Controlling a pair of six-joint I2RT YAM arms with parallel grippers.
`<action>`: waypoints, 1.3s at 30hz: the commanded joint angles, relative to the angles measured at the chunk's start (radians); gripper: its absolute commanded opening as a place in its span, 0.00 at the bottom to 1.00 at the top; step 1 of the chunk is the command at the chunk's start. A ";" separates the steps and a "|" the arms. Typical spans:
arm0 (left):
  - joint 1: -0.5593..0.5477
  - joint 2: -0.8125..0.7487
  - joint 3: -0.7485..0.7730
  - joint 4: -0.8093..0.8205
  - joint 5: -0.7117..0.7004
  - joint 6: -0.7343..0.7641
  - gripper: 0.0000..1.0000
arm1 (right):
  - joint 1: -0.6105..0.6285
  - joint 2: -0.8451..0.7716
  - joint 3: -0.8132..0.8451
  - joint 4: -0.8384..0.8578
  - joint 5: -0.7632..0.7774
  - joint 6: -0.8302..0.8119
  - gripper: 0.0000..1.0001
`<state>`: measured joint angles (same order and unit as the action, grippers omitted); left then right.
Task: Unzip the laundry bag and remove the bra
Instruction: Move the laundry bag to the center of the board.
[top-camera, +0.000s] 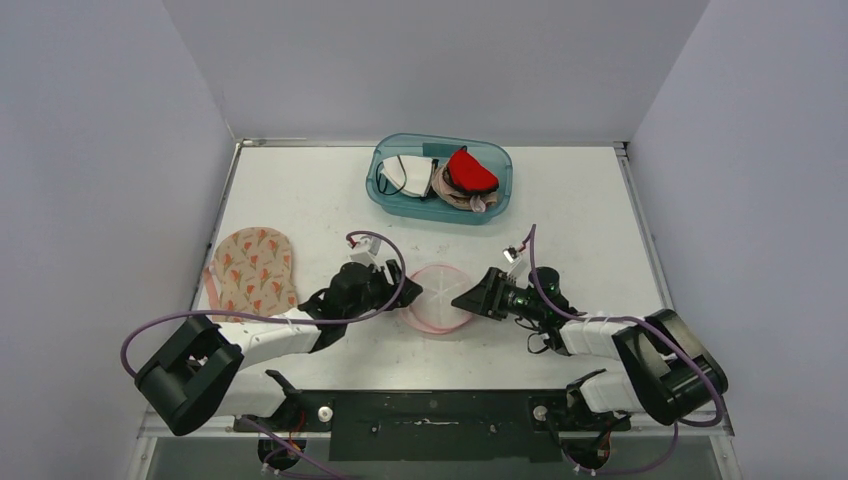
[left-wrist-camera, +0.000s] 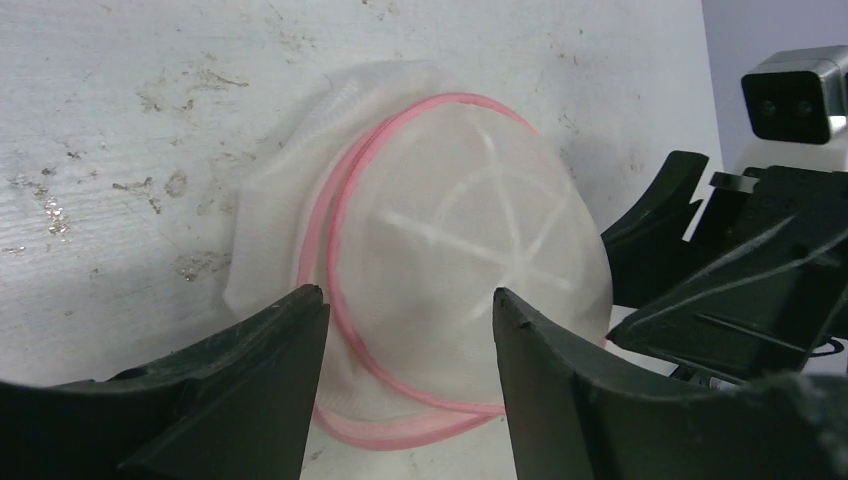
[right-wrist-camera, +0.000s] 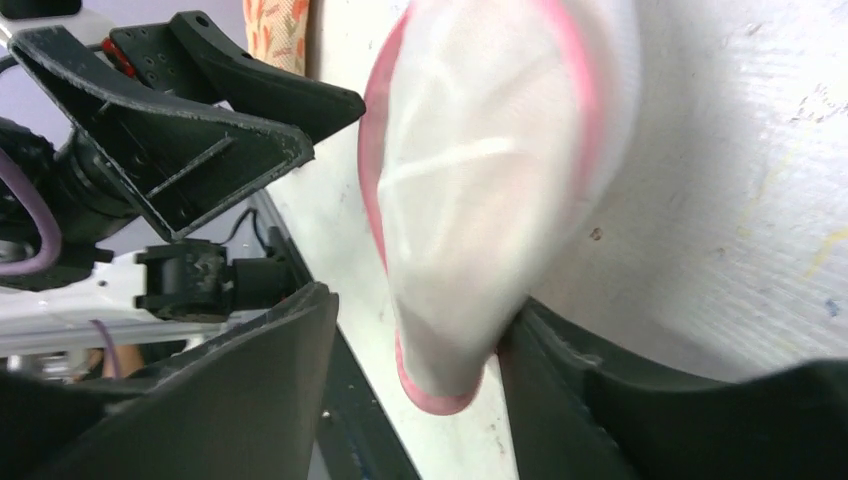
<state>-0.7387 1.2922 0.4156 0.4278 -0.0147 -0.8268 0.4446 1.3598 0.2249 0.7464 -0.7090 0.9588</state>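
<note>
The laundry bag (top-camera: 437, 298) is a white mesh dome with pink trim, lying on the table between my two grippers. Nothing coloured shows through its mesh. My left gripper (top-camera: 395, 285) is open at its left edge; in the left wrist view the bag (left-wrist-camera: 470, 250) lies just beyond and between the fingers of the gripper (left-wrist-camera: 410, 300). My right gripper (top-camera: 470, 298) is open at its right edge; in the right wrist view the bag's pink rim (right-wrist-camera: 440, 395) hangs between the gripper's (right-wrist-camera: 415, 315) jaws, against the right finger (right-wrist-camera: 560, 360). A peach floral cloth (top-camera: 252, 270) lies flat at the far left.
A blue plastic bin (top-camera: 385, 195) at the back centre holds several garments, among them a red one (top-camera: 470, 172) and a white one (top-camera: 408, 175). The table's walls close in left, right and back. The black base rail (top-camera: 430, 415) runs along the near edge.
</note>
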 joint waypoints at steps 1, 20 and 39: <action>0.012 0.005 0.017 -0.010 -0.055 0.012 0.59 | -0.004 -0.091 0.041 -0.096 0.060 -0.092 0.69; 0.081 0.108 -0.038 0.112 -0.024 -0.016 0.51 | 0.000 -0.260 0.080 -0.448 0.315 -0.214 0.76; 0.030 0.300 -0.005 0.244 0.012 -0.043 0.01 | 0.036 -0.220 0.106 -0.362 0.263 -0.180 0.26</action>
<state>-0.6895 1.5570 0.3859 0.6140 -0.0269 -0.8597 0.4553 1.1290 0.2771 0.3050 -0.4236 0.7742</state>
